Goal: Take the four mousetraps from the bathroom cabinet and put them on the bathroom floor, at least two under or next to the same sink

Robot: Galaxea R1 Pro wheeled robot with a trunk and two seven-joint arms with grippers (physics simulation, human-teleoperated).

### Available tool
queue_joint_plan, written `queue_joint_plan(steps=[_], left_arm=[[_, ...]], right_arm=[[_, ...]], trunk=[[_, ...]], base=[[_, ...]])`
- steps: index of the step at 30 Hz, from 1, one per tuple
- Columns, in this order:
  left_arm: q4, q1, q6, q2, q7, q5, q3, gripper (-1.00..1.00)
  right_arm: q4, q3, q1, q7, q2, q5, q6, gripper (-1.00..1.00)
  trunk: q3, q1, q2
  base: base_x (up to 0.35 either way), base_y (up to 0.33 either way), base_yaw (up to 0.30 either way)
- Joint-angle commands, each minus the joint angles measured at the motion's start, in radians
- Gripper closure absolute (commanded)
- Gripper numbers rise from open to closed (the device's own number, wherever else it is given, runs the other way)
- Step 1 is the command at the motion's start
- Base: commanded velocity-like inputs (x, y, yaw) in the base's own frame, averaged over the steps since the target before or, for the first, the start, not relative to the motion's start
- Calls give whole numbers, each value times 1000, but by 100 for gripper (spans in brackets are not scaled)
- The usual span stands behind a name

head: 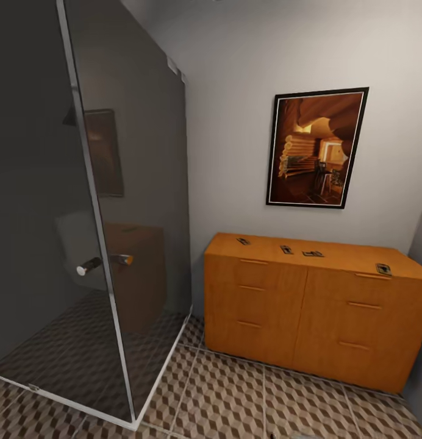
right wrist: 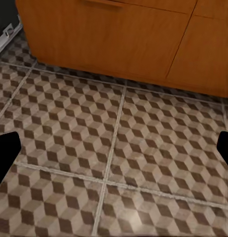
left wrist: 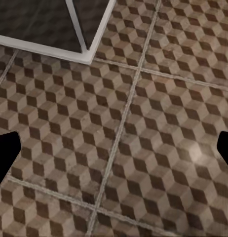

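Note:
The orange-brown cabinet [head: 278, 305] stands against the grey bathroom wall at the right of the head view. On its flat top lie several mousetraps: one at the left [head: 243, 241], two near the middle [head: 286, 249] [head: 312, 253] and one at the right end [head: 383, 268]. The cube-patterned bathroom floor [head: 247, 396] lies in front of it. My left gripper [left wrist: 114, 153] hangs open over bare tiles [left wrist: 143, 123]. My right gripper [right wrist: 114, 153] is open above tiles close to the cabinet front [right wrist: 119, 34]. The sink is out of view.
A dark glass shower enclosure [head: 83, 213] with a chrome handle [head: 89, 266] stands at the left; its white base rim [left wrist: 89, 52] lies near my left gripper. A framed picture [head: 314, 146] hangs above the cabinet. A wall closes in at the far right.

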Motion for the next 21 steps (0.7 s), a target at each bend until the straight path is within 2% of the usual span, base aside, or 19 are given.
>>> queue_joint_plan(steps=[1,13,21], left_arm=[[0,0,-2,0,7,1,-4,-100],[0,0,-3,0,7,1,-5,-100],[0,0,-3,0,7,1,-4,-100]], right_arm=[[1,5,-1,-9,-1,1,-2,-100],[1,5,-1,-9,-1,1,-2,-100],[1,5,-1,-9,-1,0,-2,-100]], trunk=[[0,0,-1],[10,0,-1],[17,0,-1]], base=[[0,-198,-263],[0,-187,-263],[0,-46,-262]])
